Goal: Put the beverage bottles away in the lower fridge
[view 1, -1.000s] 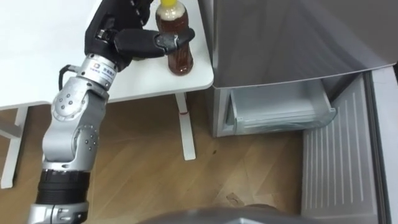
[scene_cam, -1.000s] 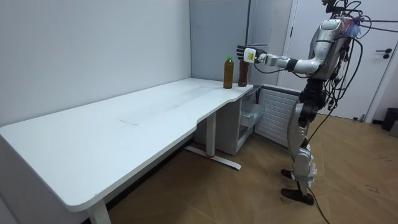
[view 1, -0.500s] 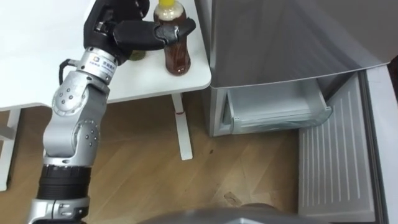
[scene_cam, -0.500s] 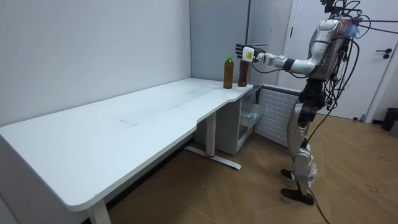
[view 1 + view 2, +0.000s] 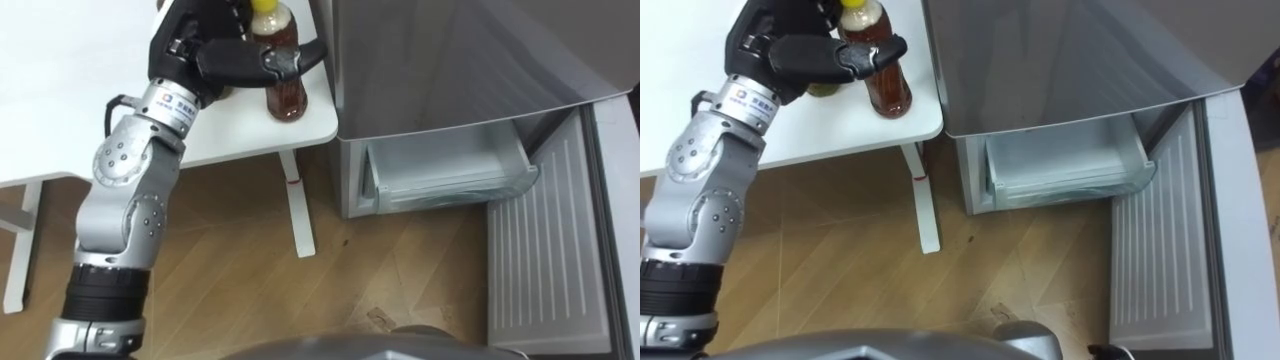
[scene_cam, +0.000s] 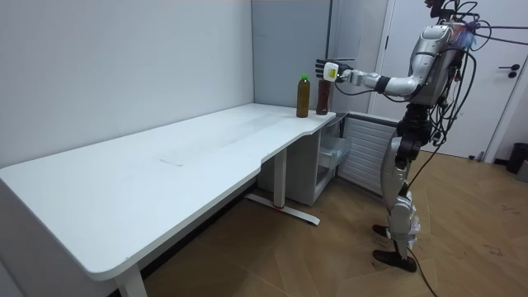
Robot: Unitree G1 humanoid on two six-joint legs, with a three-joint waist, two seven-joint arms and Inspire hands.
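Observation:
A brown tea bottle (image 5: 284, 97) with a yellow cap stands upright near the corner of the white table (image 5: 70, 110), close to the fridge. My left hand (image 5: 215, 55) is up against its left side. The thumb lies straight across the bottle's front, and the fingers reach past behind it. In the room view the left hand (image 6: 327, 71) is level with the bottle's (image 6: 323, 101) top, fingers stretched out. A second bottle (image 6: 303, 96) with a green cap stands just beyond, mostly hidden by the hand in the eye views. The lower fridge drawer (image 5: 450, 178) is pulled out.
The grey fridge body (image 5: 450, 60) stands right beside the table's edge. Its lower door (image 5: 545, 270) hangs open to the right over the wooden floor. A white table leg (image 5: 300, 210) stands left of the drawer. I stand on the floor in front of the fridge.
My left hand is still open against the brown bottle, and the thumb now lies across its front. The bottle still stands on the table. The view has shifted slightly.

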